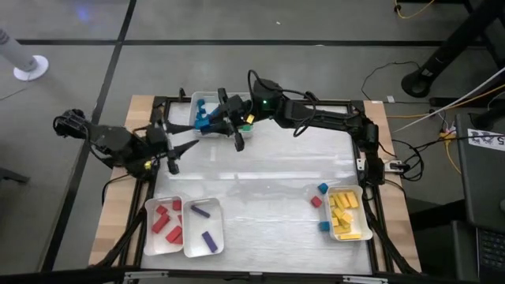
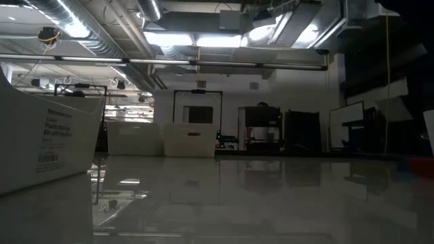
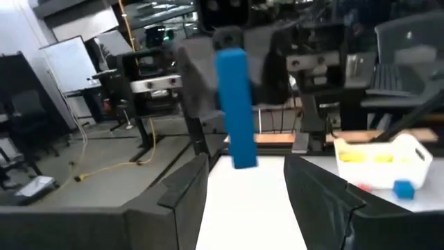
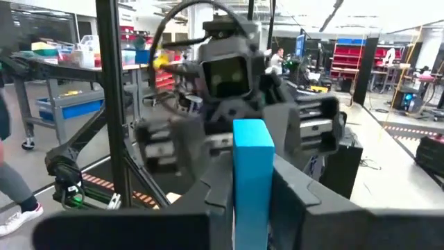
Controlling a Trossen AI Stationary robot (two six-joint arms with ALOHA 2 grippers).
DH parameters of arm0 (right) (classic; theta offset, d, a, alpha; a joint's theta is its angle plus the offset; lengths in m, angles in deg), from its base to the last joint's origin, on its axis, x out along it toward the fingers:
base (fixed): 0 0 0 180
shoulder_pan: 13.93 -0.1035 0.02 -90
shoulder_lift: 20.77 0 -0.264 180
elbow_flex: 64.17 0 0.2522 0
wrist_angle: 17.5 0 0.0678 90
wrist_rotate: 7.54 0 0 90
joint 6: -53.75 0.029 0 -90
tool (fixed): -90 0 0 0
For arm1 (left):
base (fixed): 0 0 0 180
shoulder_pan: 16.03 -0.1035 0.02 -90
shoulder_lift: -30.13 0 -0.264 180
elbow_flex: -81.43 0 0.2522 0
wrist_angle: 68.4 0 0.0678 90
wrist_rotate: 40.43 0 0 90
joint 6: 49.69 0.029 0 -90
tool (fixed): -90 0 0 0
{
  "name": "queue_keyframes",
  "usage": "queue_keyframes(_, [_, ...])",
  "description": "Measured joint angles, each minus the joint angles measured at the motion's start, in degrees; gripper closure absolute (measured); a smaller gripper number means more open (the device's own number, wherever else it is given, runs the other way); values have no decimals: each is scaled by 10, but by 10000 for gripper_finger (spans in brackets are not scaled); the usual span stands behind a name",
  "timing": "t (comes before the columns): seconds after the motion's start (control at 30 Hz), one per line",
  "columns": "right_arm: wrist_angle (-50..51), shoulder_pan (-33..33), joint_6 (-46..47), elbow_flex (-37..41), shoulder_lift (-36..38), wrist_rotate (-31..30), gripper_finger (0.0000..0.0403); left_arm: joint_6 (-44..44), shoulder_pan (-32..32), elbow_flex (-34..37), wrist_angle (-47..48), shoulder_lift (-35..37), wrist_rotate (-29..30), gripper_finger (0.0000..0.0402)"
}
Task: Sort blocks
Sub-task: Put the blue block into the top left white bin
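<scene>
the right hand [image 1: 207, 123] hides the lower end of the blue bar [image 4: 252, 177] it grips. from above that bar is too small to make out. the far tray [image 1: 197, 102] is partly covered by the arm. blocks [image 1: 168, 221] in trays blur together.
</scene>
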Motion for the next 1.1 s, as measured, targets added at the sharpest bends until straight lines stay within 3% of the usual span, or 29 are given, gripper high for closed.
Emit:
queue_keyframes(0.27, [-6,0,-2,0,0,3,329,44,0,0,-37,-53,2,222])
queue_keyframes(0.43, [-11,-2,-3,-1,1,5,341,70,-5,1,-88,-66,2,222])
queue_keyframes(0.83, [16,-2,-7,0,-1,11,342,-30,-23,0,-43,-62,-2,222])
queue_keyframes(1.1, [47,-3,-4,1,-1,54,340,-114,-22,0,-8,-47,3,222])
